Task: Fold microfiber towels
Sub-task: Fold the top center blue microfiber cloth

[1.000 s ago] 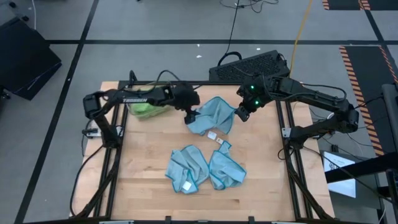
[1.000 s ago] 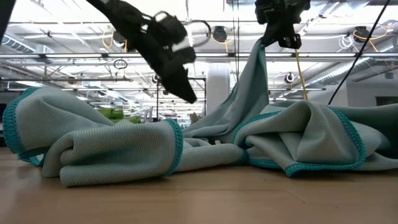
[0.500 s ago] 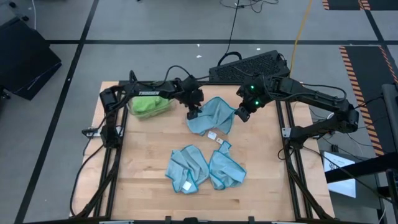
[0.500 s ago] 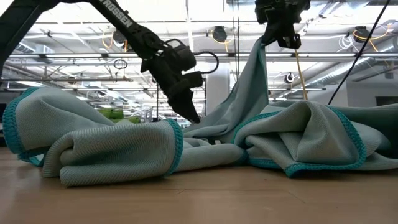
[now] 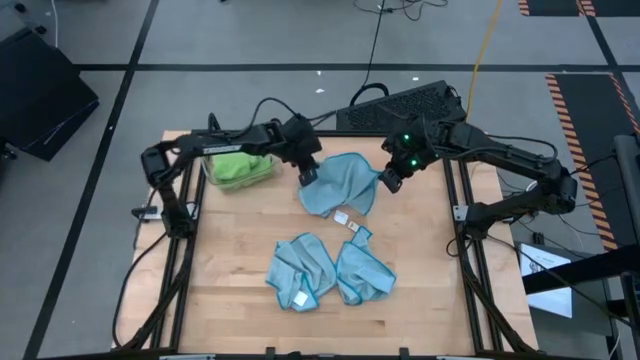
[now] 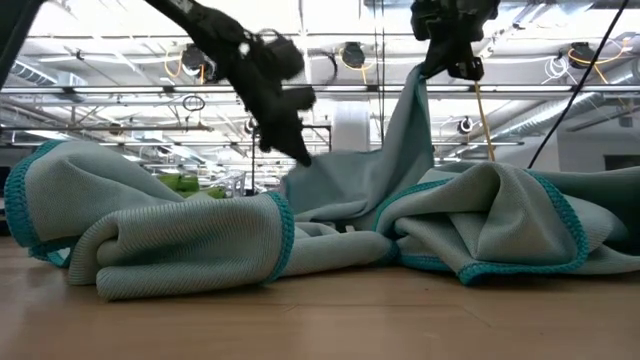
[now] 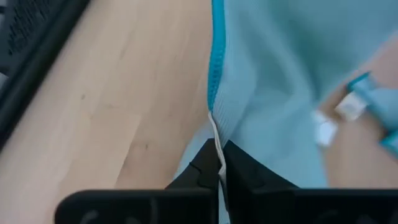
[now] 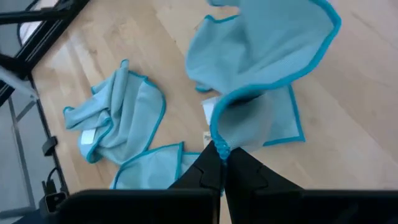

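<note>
High view shows us no folded cloth yet: two light blue microfiber towels [image 5: 303,272] [image 5: 364,272] lie crumpled nearer the tabletop [image 5: 230,290] front than either pincer, and lime green ones [image 5: 240,170] sit bunched behind our left arm. Between the pincers hangs a third light blue microfiber towel [image 5: 345,185]. Our left pincer [image 5: 306,176] is clamped on its one edge, our right pincer [image 5: 389,183] on a corner of the same edge.

A robotics lab or industrial hall is shown: a wooden table [image 5: 240,260], grey floor with hazard-striped tape [image 5: 578,110], and exposed ceiling pipes [image 6: 560,92].
</note>
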